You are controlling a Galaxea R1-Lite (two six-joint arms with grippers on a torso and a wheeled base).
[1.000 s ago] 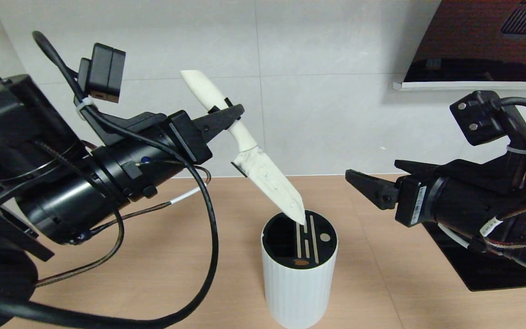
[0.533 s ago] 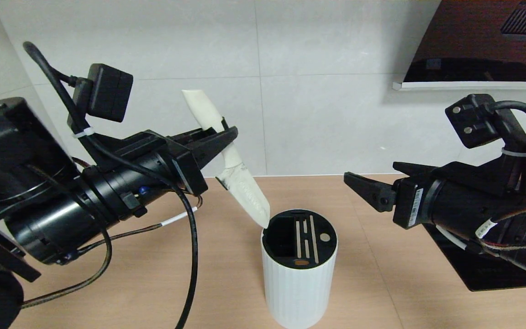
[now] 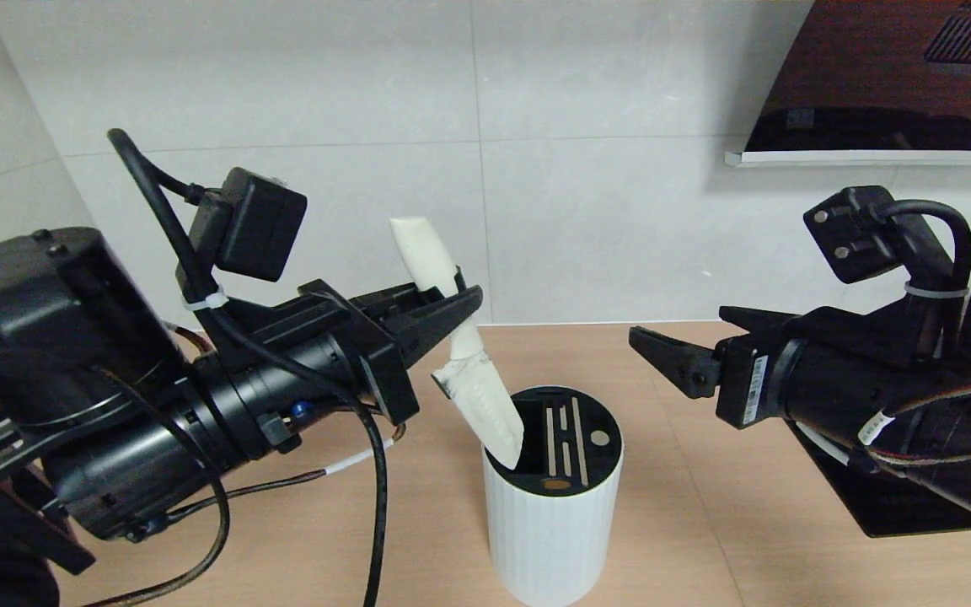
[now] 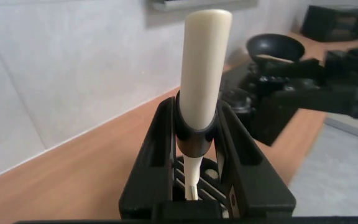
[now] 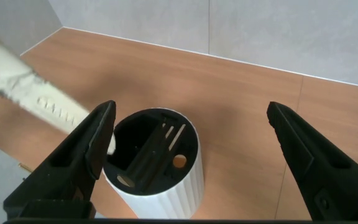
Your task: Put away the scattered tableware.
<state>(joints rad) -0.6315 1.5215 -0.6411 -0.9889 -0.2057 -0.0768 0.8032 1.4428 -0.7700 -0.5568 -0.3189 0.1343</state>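
Observation:
A white ribbed knife holder [image 3: 551,523] with a black slotted top stands on the wooden counter [image 3: 705,523]. My left gripper [image 3: 452,308] is shut on the handle of a white knife [image 3: 485,400]; the blade slants down, its tip inside the holder's large left opening. The left wrist view shows the handle [image 4: 204,68] upright between the fingers [image 4: 160,137], the slots below. My right gripper [image 3: 679,346] hangs open to the right of the holder, level with its top. In the right wrist view the holder [image 5: 154,171] sits between the spread fingers [image 5: 79,165], the blade [image 5: 36,102] entering beside it.
A black induction hob [image 3: 890,497] lies in the counter at the right. A dark range hood [image 3: 882,84] hangs on the tiled wall above it. A black pan [image 4: 275,46] sits further along the counter in the left wrist view.
My left gripper has come down and to the right with the knife. The blade tip went from beside the holder's left rim into its large opening. The right gripper barely shifted.

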